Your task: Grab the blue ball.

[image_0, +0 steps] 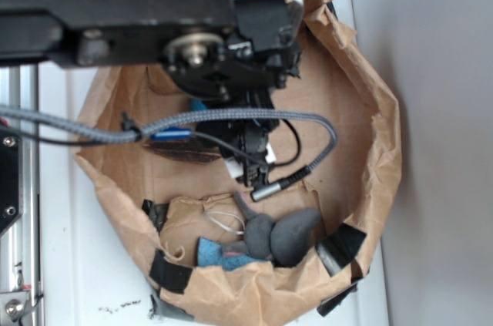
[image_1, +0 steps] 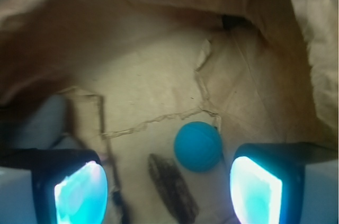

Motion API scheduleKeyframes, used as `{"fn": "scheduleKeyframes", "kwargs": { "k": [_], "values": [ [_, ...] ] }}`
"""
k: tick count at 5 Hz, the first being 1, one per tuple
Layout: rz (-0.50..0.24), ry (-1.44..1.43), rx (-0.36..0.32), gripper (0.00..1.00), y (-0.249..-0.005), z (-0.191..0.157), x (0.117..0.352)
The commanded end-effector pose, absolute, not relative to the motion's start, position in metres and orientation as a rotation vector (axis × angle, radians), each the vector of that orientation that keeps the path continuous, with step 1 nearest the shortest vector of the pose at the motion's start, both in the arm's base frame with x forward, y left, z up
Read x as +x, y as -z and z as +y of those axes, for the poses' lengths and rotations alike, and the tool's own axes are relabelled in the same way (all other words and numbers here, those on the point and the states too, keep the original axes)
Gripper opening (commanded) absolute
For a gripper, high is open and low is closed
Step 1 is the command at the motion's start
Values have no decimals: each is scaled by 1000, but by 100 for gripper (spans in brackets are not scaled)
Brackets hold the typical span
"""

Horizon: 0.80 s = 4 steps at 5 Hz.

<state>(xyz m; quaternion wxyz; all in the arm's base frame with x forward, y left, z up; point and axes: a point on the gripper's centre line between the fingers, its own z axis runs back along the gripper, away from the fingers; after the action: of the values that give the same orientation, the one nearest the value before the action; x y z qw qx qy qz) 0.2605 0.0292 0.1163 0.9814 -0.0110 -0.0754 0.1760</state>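
Blue ball (image_1: 197, 146): lies on the brown paper floor (image_1: 148, 86) of the bag, between the fingers but close to the right pad (image_1: 254, 189). Gripper (image_1: 168, 191): jaws spread wide, nothing held. Dark strip (image_1: 172, 189): just left of the ball. Step: approach. Next, you likely need to centre on the ball, descend, then close.

Below me lies a white bench (image_0: 69, 280), with a plain grey surface (image_0: 439, 110) running along its right side. A metal rail (image_0: 19, 249) lines the left edge. Light is soft and even.
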Motion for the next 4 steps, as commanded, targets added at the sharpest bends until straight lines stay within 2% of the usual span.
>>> {"fn": "scheduleKeyframes", "kwargs": {
  "k": [1,3,4],
  "values": [
    [-175,-432,-2,100,-111,42,258],
    [-143,-420,-17,100,-99,19,265],
    [-105,-406,-20,100,-94,16,266]
  ]
}}
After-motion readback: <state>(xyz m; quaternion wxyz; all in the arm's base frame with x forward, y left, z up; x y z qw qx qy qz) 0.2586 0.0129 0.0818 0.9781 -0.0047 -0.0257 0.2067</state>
